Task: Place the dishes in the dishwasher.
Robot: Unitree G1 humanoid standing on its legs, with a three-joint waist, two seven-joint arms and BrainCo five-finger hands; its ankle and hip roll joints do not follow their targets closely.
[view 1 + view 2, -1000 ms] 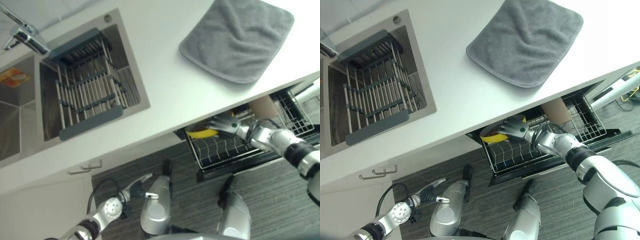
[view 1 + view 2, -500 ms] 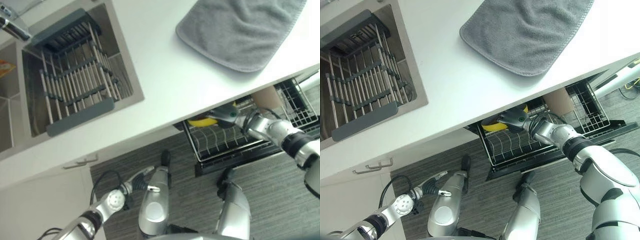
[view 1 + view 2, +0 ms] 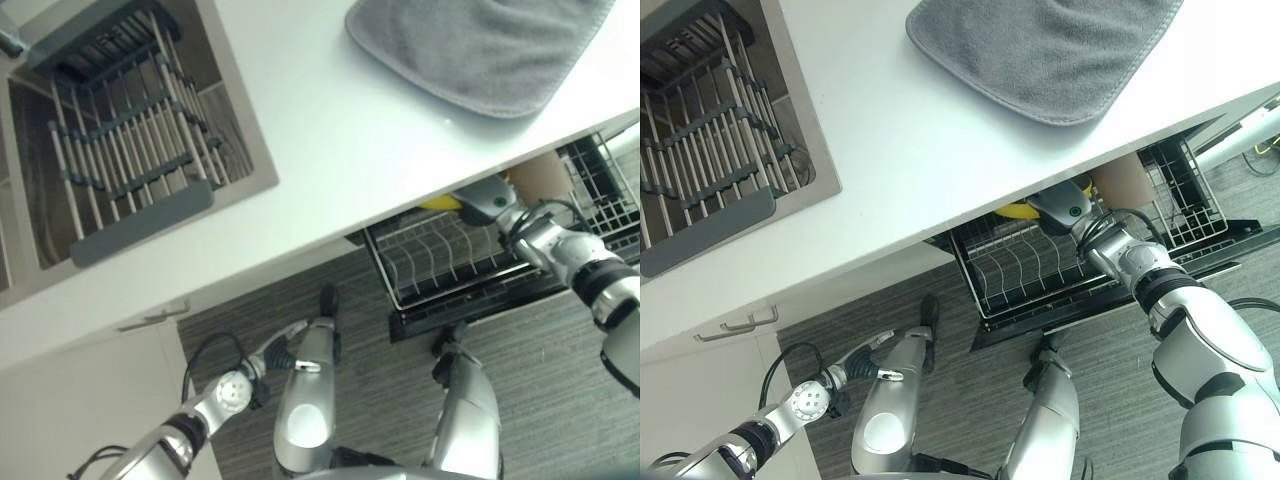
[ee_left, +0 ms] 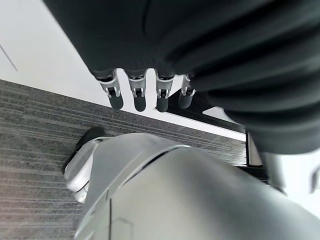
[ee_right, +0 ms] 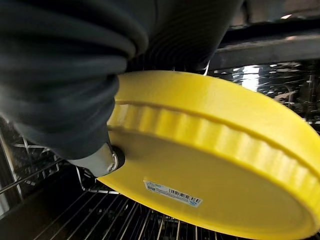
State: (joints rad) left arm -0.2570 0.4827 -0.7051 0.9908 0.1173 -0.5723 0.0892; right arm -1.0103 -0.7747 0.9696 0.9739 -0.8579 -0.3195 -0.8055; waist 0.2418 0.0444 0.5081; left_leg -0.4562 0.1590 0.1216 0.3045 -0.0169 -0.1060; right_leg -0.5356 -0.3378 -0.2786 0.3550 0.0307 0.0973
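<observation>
One yellow plate (image 5: 210,165) sits gripped in our right hand (image 3: 1068,210), thumb curled against it, above the dishwasher rack (image 3: 1015,270) under the counter; next we lower it between tines. Our left hand (image 4: 145,92) hangs relaxed, empty

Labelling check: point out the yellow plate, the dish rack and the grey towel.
yellow plate (image 5: 210,165): right wrist view, its underside.
dish rack (image 3: 1015,270): right eye view, bare wire tines.
grey towel (image 3: 480,45): left eye view, middle of the cloth.
</observation>
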